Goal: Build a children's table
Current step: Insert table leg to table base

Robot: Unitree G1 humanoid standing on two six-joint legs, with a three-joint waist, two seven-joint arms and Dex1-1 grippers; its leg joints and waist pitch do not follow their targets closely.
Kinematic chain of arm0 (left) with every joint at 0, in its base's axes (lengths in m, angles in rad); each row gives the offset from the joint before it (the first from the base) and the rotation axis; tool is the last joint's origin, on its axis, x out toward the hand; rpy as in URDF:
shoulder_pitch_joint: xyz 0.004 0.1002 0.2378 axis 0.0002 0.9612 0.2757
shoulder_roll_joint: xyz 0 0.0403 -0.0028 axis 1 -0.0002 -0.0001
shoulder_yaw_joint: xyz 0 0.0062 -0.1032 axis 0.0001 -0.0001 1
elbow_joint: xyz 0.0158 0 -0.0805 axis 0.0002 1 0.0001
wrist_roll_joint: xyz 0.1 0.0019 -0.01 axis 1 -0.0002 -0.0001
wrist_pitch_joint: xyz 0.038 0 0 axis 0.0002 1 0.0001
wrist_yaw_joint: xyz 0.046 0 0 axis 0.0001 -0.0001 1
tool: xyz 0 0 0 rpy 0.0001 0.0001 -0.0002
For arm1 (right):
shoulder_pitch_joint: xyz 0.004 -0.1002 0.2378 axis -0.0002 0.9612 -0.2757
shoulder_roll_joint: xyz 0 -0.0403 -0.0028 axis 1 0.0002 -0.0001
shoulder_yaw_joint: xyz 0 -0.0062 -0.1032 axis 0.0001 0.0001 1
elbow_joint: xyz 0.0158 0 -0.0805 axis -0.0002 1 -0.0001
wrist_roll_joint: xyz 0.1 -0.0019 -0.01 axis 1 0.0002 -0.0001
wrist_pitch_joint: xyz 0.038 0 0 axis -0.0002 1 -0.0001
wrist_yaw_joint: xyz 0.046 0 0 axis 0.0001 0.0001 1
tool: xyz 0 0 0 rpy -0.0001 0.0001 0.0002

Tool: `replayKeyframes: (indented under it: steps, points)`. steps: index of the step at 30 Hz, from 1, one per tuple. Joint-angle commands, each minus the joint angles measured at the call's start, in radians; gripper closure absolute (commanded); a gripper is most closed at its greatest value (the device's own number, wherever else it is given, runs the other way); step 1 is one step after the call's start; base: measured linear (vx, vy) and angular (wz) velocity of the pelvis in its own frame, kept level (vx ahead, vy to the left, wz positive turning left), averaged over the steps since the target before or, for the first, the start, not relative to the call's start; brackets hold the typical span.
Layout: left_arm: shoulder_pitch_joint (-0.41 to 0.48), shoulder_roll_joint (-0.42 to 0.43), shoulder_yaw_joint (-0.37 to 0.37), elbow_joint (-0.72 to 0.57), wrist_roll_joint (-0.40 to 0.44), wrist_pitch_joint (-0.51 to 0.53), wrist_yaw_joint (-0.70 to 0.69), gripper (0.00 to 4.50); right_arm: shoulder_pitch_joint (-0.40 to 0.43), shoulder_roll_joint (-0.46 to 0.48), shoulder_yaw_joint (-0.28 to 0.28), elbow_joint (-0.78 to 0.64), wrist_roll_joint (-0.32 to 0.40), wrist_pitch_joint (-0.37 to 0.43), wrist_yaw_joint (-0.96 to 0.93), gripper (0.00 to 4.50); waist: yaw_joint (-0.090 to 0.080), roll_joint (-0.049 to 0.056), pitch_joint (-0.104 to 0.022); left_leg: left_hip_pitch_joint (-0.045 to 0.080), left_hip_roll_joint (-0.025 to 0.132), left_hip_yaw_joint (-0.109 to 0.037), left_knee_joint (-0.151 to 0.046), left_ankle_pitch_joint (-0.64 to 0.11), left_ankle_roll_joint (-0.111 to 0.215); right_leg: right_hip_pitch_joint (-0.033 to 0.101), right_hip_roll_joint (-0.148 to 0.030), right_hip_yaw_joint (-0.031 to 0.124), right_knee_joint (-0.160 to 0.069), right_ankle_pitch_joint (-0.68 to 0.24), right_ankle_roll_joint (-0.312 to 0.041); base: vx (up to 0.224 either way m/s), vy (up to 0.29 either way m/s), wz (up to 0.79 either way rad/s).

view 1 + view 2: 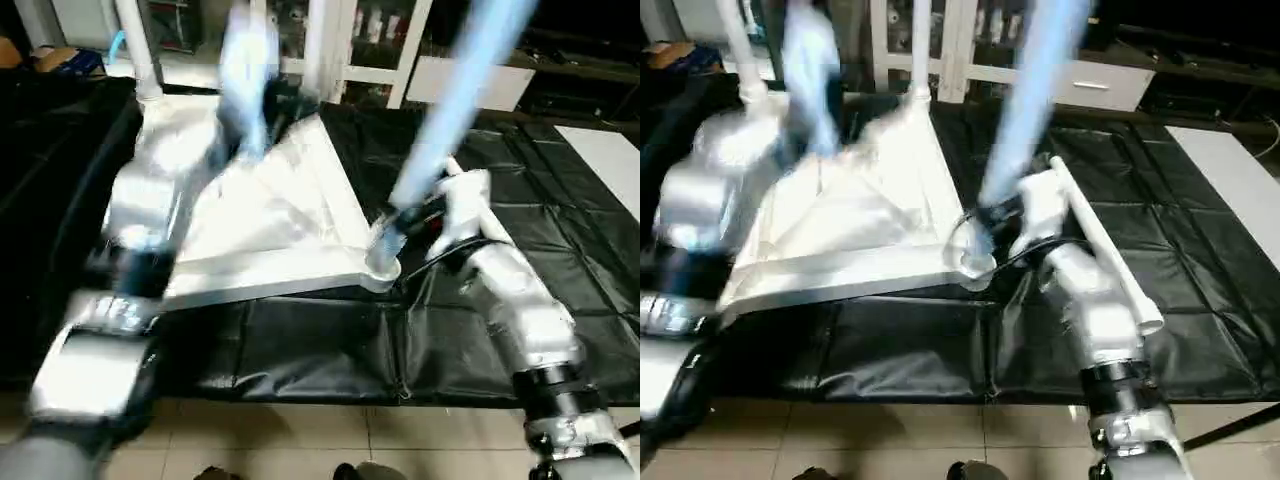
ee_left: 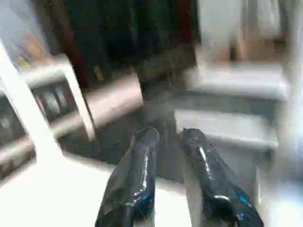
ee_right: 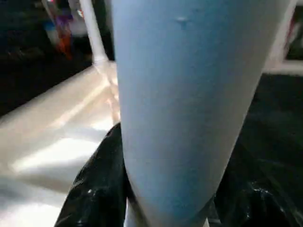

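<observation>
Tabletop (image 1: 270, 220): one, white, underside up on black work surface (image 1: 520, 200).

Legs: four. Two upright in far corner sockets (image 1: 740, 50); one loose (image 1: 1105, 245) beside the right forearm; one (image 1: 455, 110) clamped in right gripper (image 1: 392, 222), foot at near corner socket (image 1: 380, 268).

Left gripper (image 2: 165, 142): fingers slightly parted, holding nothing, above the tabletop.

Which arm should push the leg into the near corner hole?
Right. The right gripper already grips the leg, whose lower end sits at the corner socket. The left gripper holds nothing.
</observation>
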Motion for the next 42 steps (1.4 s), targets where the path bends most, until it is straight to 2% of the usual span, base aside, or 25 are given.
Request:
replayKeyframes:
  steps: [1, 2, 4, 5, 6, 7, 8, 9, 10, 11, 12, 18, 22, 28, 32, 33, 35, 37, 38, 39, 42]
  points:
    - [0.046, 0.009, -0.085, -0.037, 0.032, -0.011, -0.100, 3.17, -0.025, -0.049, -0.055, 0.045, 0.053, 0.073, 0.075, 2.65, -0.001, 0.020, -0.096, 0.016, 0.013, -0.001, -0.069, -0.105, 0.030, 0.070, -0.032, 0.030, -0.047, -0.140, -0.210, 0.000, 0.000, 0.00]
    - [0.076, 0.007, -0.105, -0.060, 0.024, -0.009, -0.131, 3.14, -0.033, -0.078, -0.047, 0.073, 0.042, 0.104, 0.116, 2.65, 0.001, 0.023, -0.096, 0.018, 0.014, 0.001, -0.068, -0.094, 0.035, 0.070, -0.031, 0.030, -0.046, -0.116, -0.223, 0.000, 0.000, 0.00]
    - [0.116, -0.006, -0.142, -0.083, 0.014, -0.007, -0.171, 2.90, -0.048, -0.118, -0.038, 0.117, 0.018, 0.119, 0.167, 2.65, 0.006, 0.022, -0.098, 0.019, 0.013, 0.005, -0.066, -0.075, 0.045, 0.069, -0.032, 0.031, -0.043, -0.076, -0.250, 0.000, 0.000, 0.00]
    - [0.127, -0.017, -0.158, -0.073, 0.022, -0.021, -0.176, 2.90, -0.059, -0.133, -0.044, 0.132, 0.030, 0.135, 0.195, 2.65, 0.006, 0.016, -0.096, 0.013, 0.013, 0.006, -0.066, -0.079, 0.049, 0.073, -0.034, 0.031, -0.046, -0.080, -0.260, 0.000, 0.000, 0.00]
    - [0.131, -0.024, -0.167, -0.063, 0.029, -0.031, -0.176, 2.76, -0.066, -0.139, -0.050, 0.139, 0.041, 0.145, 0.212, 2.65, 0.007, 0.016, -0.096, 0.013, 0.013, 0.006, -0.065, -0.086, 0.049, 0.073, -0.034, 0.031, -0.046, -0.088, -0.262, 0.000, 0.000, 0.00]
    - [0.131, -0.024, -0.167, -0.063, 0.029, -0.031, -0.176, 2.70, -0.066, -0.139, -0.050, 0.139, 0.041, 0.145, 0.212, 2.65, 0.008, 0.013, -0.096, 0.010, 0.013, 0.004, -0.065, -0.095, 0.049, 0.076, -0.038, 0.031, -0.048, -0.109, -0.259, 0.000, 0.000, 0.00]
    - [0.133, -0.035, -0.190, -0.031, 0.055, -0.066, -0.173, 2.61, -0.077, -0.157, -0.052, 0.157, 0.050, 0.156, 0.244, 2.65, 0.005, 0.005, -0.094, 0.006, 0.013, 0.003, -0.066, -0.103, 0.049, 0.079, -0.039, 0.031, -0.051, -0.146, -0.246, 0.000, 0.000, 0.00]
    - [0.132, -0.039, -0.212, -0.002, 0.085, -0.104, -0.166, 2.50, -0.083, -0.171, -0.050, 0.166, 0.051, 0.161, 0.269, 2.65, 0.003, 0.003, -0.092, 0.007, 0.013, 0.002, -0.065, -0.121, 0.049, 0.077, -0.039, 0.030, -0.058, -0.195, -0.227, 0.000, 0.000, 0.00]
    - [0.133, -0.040, -0.223, 0.007, 0.097, -0.117, -0.163, 2.50, -0.084, -0.180, -0.046, 0.169, 0.047, 0.160, 0.277, 2.65, 0.001, 0.003, -0.087, 0.006, 0.013, 0.002, -0.066, -0.127, 0.048, 0.074, -0.040, 0.031, -0.062, -0.218, -0.215, 0.000, 0.000, 0.00]
    - [0.132, -0.044, -0.227, 0.015, 0.104, -0.126, -0.160, 2.50, -0.088, -0.186, -0.044, 0.174, 0.046, 0.160, 0.281, 2.65, 0.000, 0.002, -0.088, 0.005, 0.013, 0.001, -0.066, -0.131, 0.045, 0.076, -0.039, 0.031, -0.063, -0.236, -0.206, 0.000, 0.000, 0.00]
    - [0.124, -0.061, -0.230, 0.038, 0.109, -0.134, -0.157, 2.43, -0.104, -0.193, -0.047, 0.189, 0.049, 0.158, 0.285, 2.65, -0.004, -0.004, -0.082, 0.004, 0.011, 0.002, -0.066, -0.139, 0.038, 0.071, -0.039, 0.031, -0.070, -0.290, -0.180, 0.000, 0.000, 0.00]
    - [0.135, -0.056, -0.248, 0.006, 0.114, -0.103, -0.202, 2.43, -0.129, -0.186, -0.059, 0.208, 0.040, 0.140, 0.308, 2.65, -0.020, -0.002, -0.074, 0.002, 0.011, -0.002, -0.068, -0.168, 0.034, 0.063, -0.037, 0.028, -0.078, -0.358, -0.163, 0.000, 0.000, 0.00]
    - [0.138, -0.051, -0.261, 0.031, 0.146, -0.114, -0.187, 2.43, -0.131, -0.168, -0.073, 0.181, 0.046, 0.140, 0.304, 2.65, -0.023, -0.001, -0.074, 0.004, 0.012, -0.002, -0.069, -0.153, 0.046, 0.061, -0.034, 0.028, -0.075, -0.323, -0.172, 0.000, 0.000, 0.00]
    - [0.117, -0.043, -0.267, 0.110, 0.200, -0.134, -0.158, 2.43, -0.124, -0.166, -0.048, 0.153, 0.043, 0.146, 0.323, 2.65, -0.024, 0.001, -0.075, 0.005, 0.013, 0.000, -0.070, -0.126, 0.067, 0.063, -0.034, 0.028, -0.069, -0.252, -0.197, 0.000, 0.000, 0.00]
    - [0.112, -0.034, -0.273, 0.139, 0.217, -0.126, -0.155, 2.43, -0.130, -0.157, -0.037, 0.151, 0.032, 0.144, 0.335, 2.65, -0.023, 0.002, -0.073, 0.004, 0.015, -0.001, -0.071, -0.114, 0.075, 0.062, -0.036, 0.028, -0.067, -0.230, -0.214, 0.000, 0.000, 0.00]
    - [0.113, -0.036, -0.274, 0.144, 0.220, -0.116, -0.163, 2.43, -0.132, -0.151, -0.035, 0.150, 0.025, 0.144, 0.338, 2.65, -0.024, 0.006, -0.067, 0.004, 0.015, -0.001, -0.072, -0.128, 0.072, 0.059, -0.036, 0.028, -0.069, -0.244, -0.214, 0.000, 0.000, 0.00]
    - [0.116, -0.040, -0.278, 0.152, 0.220, -0.106, -0.177, 2.70, -0.135, -0.146, -0.030, 0.149, 0.022, 0.147, 0.340, 2.65, -0.025, 0.003, -0.067, 0.004, 0.015, -0.001, -0.073, -0.144, 0.067, 0.060, -0.036, 0.028, -0.072, -0.267, -0.209, 0.000, 0.000, 0.00]
    - [0.115, -0.046, -0.280, 0.164, 0.225, -0.107, -0.180, 2.77, -0.136, -0.144, -0.026, 0.148, 0.020, 0.147, 0.344, 2.65, -0.024, 0.004, -0.065, 0.005, 0.015, -0.002, -0.075, -0.169, 0.054, 0.059, -0.038, 0.028, -0.077, -0.309, -0.197, 0.000, 0.000, 0.00]
    - [0.115, -0.047, -0.281, 0.168, 0.227, -0.108, -0.178, 2.77, -0.136, -0.143, -0.024, 0.147, 0.019, 0.147, 0.345, 2.65, -0.026, -0.003, -0.062, 0.005, 0.015, -0.001, -0.075, -0.177, 0.051, 0.057, -0.037, 0.028, -0.081, -0.323, -0.189, 0.000, 0.000, 0.00]
    - [0.108, -0.055, -0.281, 0.196, 0.238, -0.117, -0.168, 3.04, -0.140, -0.138, -0.020, 0.146, 0.019, 0.148, 0.349, 2.65, -0.025, 0.001, -0.061, 0.006, 0.015, -0.003, -0.076, -0.181, 0.049, 0.056, -0.037, 0.028, -0.080, -0.333, -0.184, 0.000, 0.000, 0.00]
    - [0.101, -0.065, -0.275, 0.222, 0.241, -0.119, -0.161, 3.21, -0.146, -0.132, -0.016, 0.150, 0.019, 0.147, 0.354, 2.65, -0.026, 0.000, -0.059, 0.007, 0.015, -0.003, -0.077, -0.198, 0.044, 0.053, -0.038, 0.028, -0.084, -0.357, -0.175, 0.000, 0.000, 0.00]
